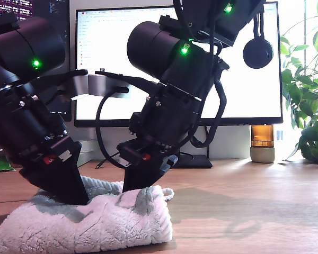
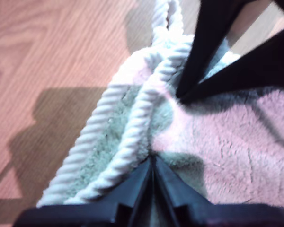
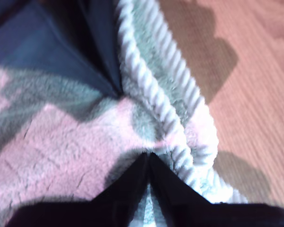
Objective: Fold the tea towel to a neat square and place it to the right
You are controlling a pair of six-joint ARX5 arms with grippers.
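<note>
The fluffy pale grey folded tea towel [image 1: 85, 219] lies low on the exterior view's left, both my first gripper [image 2: 152, 163] and second gripper [image 3: 148, 158] pinched on its corded hem mid-fold; next I'd release and shift it rightward.

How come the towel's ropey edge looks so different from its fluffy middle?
The tea towel's corded hem is thick and twisted like rope; its plush middle is fuzzy with leafy creases. The hem runs narrow along the edge by the wooden table; the middle spreads wide. Both are pale grey-white.
</note>
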